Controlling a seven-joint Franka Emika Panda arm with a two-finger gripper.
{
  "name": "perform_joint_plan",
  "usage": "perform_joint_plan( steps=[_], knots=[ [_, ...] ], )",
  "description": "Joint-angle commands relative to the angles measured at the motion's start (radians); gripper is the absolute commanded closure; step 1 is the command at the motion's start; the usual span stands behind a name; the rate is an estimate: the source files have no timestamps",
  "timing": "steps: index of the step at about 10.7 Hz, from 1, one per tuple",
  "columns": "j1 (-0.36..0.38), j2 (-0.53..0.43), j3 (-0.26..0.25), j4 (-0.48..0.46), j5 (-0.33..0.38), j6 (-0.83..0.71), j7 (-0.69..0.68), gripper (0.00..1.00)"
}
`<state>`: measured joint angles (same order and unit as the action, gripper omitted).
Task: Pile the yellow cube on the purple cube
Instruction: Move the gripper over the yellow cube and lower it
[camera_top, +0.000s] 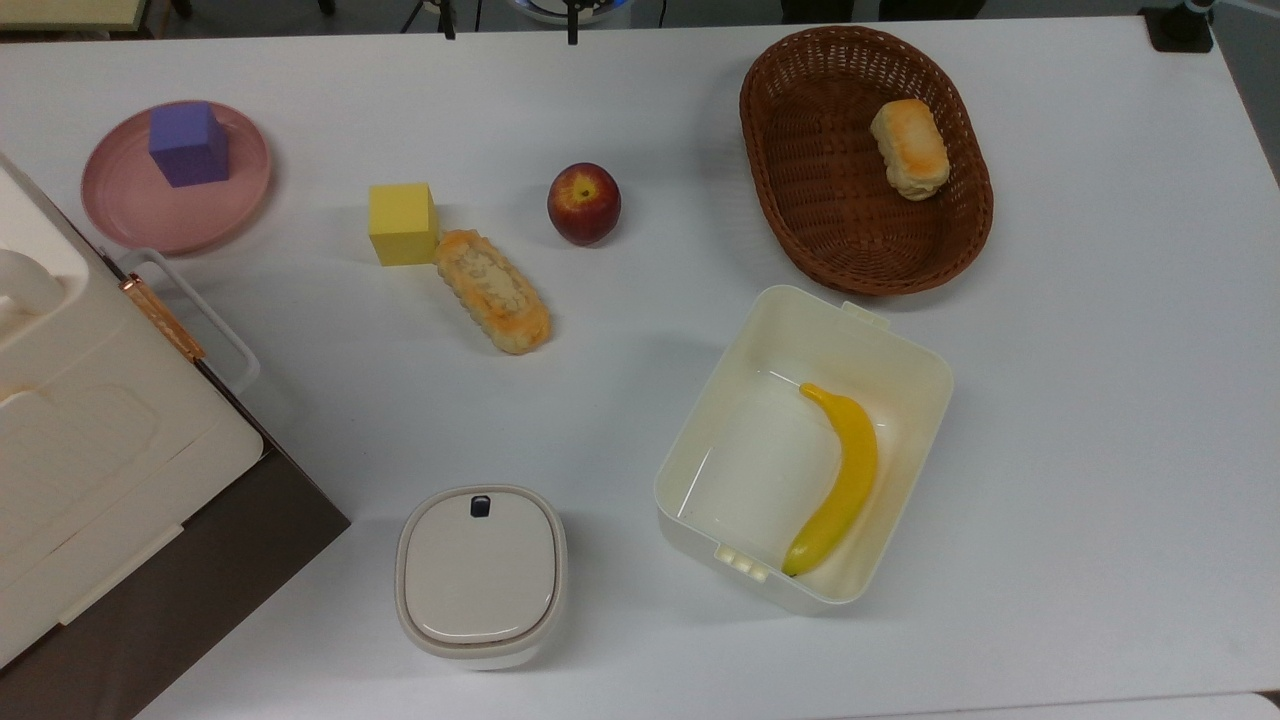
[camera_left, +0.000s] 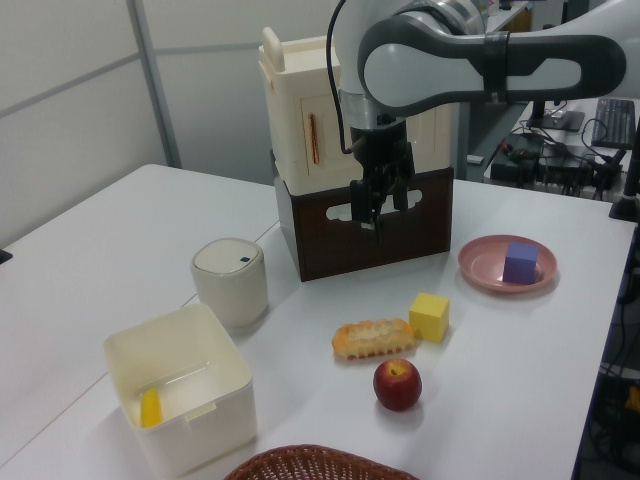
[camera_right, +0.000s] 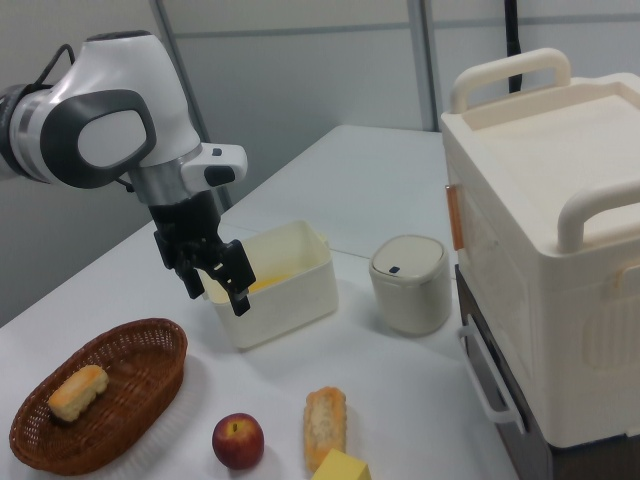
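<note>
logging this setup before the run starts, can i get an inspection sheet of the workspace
surface: white table, no spills seen.
job's things: yellow cube on the table, touching the long bread; purple cube on the pink plate.
clutter: apple; wicker basket holding a bun; open white tub with a banana; lidded pot; cream box on a brown base.
grippers: gripper open, empty, raised above the table.
cables: one runs along the arm in the left view.
surroundings: desks with screens and a keyboard; grey wall panels.
</note>
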<state>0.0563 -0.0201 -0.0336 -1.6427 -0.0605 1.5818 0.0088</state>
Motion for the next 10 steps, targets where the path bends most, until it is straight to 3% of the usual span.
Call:
perform_joint_plan(
  steps=[1, 7, 10],
  knots=[
    [-0.004, -0.009, -0.022, -0.014, 0.005, -0.009, 0.019, 0.00],
    [-0.166, 0.028, -0.020, -0.060, 0.004, 0.021, -0.142, 0.00],
    [-0.259, 0.092, -0.020, -0.089, 0.004, 0.058, -0.271, 0.00]
  ],
)
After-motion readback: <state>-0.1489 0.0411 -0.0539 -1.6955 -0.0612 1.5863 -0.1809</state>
